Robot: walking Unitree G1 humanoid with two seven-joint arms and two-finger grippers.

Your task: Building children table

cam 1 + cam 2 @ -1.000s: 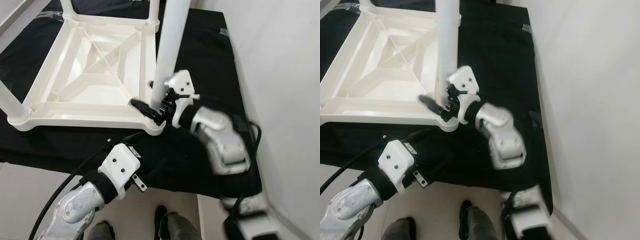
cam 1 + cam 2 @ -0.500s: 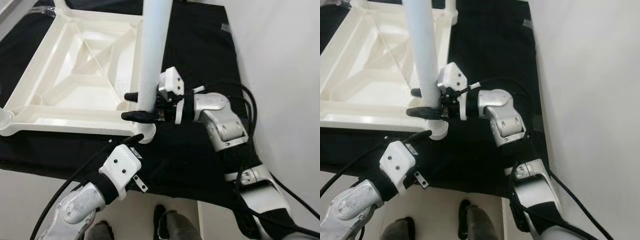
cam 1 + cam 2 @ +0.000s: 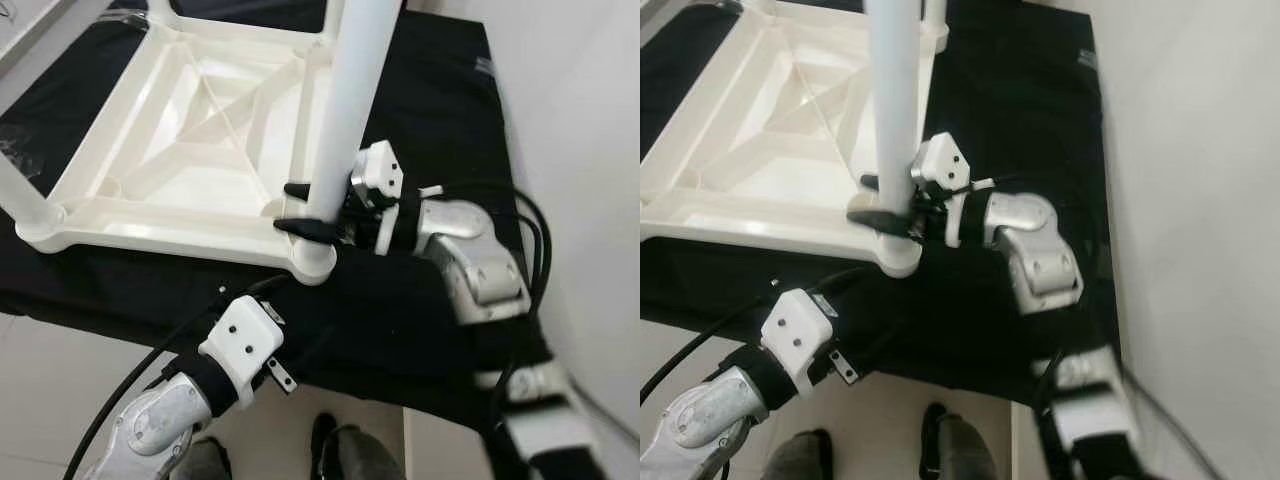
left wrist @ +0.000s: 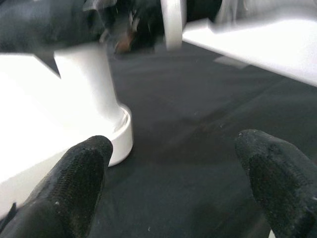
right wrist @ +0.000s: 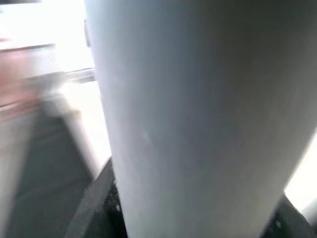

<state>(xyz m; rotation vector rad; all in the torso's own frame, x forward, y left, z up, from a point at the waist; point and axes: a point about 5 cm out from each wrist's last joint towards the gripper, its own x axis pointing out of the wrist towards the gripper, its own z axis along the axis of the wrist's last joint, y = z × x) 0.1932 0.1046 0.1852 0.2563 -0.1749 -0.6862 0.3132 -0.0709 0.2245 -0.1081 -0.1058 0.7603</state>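
The white table top (image 3: 190,130) lies upside down on the black cloth (image 3: 420,90), ribbed underside facing up. A white leg (image 3: 350,120) stands upright in its near right corner socket (long axis pointing straight up), with the right gripper (image 3: 305,208) clamped around its base. The left gripper (image 4: 173,173) hovers spread apart just near of that corner, holding nothing.

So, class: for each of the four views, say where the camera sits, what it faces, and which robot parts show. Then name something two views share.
Left eye: on the head, looking down at the upturned table; both arms, right gripper at the leg.
Right eye: beside it, same scene.
Left wrist: on the left arm, facing the leg's socket between its fingers.
Right wrist: close against the leg.
Shared: all show that leg.
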